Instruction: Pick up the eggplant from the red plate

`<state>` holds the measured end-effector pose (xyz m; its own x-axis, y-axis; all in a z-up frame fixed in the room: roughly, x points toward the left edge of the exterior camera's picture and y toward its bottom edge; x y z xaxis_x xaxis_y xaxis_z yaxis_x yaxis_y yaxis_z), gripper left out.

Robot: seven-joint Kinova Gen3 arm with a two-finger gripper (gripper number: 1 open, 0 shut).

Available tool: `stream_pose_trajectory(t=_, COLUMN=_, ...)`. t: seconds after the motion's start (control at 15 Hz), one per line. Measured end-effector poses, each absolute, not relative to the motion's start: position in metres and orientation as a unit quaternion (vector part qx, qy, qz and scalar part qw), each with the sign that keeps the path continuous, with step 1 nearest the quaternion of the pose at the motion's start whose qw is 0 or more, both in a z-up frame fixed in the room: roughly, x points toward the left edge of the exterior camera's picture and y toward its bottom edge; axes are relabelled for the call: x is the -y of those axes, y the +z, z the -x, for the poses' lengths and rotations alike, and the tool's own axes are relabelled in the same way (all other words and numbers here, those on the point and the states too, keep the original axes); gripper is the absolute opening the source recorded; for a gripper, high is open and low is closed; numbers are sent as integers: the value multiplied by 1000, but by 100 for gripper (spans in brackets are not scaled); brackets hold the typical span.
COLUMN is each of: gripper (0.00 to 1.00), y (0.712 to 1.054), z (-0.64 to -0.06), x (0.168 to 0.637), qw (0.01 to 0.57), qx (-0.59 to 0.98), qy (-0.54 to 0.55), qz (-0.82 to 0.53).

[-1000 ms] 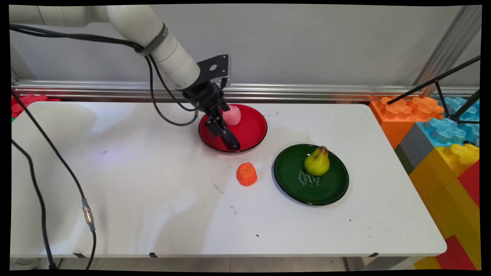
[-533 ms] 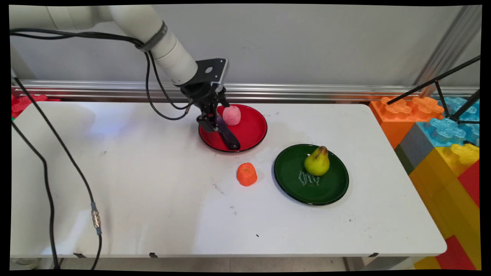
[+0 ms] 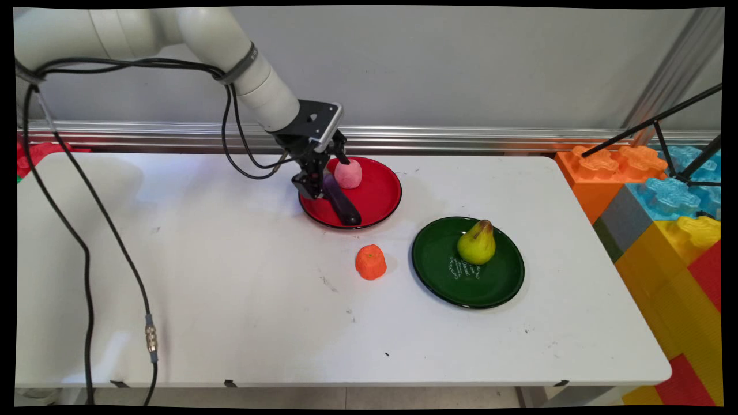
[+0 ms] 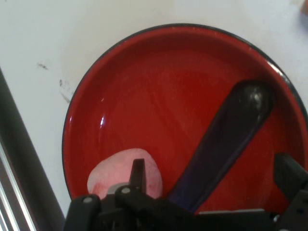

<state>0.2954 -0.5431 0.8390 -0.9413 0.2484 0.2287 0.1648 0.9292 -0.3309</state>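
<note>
While angled down, fingers (image 4: 137, 175) straddle eggplant (image 4: 226, 139).

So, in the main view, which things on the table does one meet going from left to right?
Pincer → pink fruit → orange fruit → pear. The pink fruit lies on the red plate, the pear on the green plate; the orange fruit lies on the bare table.

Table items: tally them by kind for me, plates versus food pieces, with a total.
Plates: 2, red plate and green plate.
Food pieces: 4, pink fruit, eggplant, orange, pear.
Total: 6.
</note>
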Motion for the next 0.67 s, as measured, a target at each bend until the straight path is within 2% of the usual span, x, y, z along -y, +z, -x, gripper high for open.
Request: stream_pose_trajectory(t=0.67, gripper=100, y=813, z=-303, x=565, qw=132, qx=962, qy=136, qz=197)
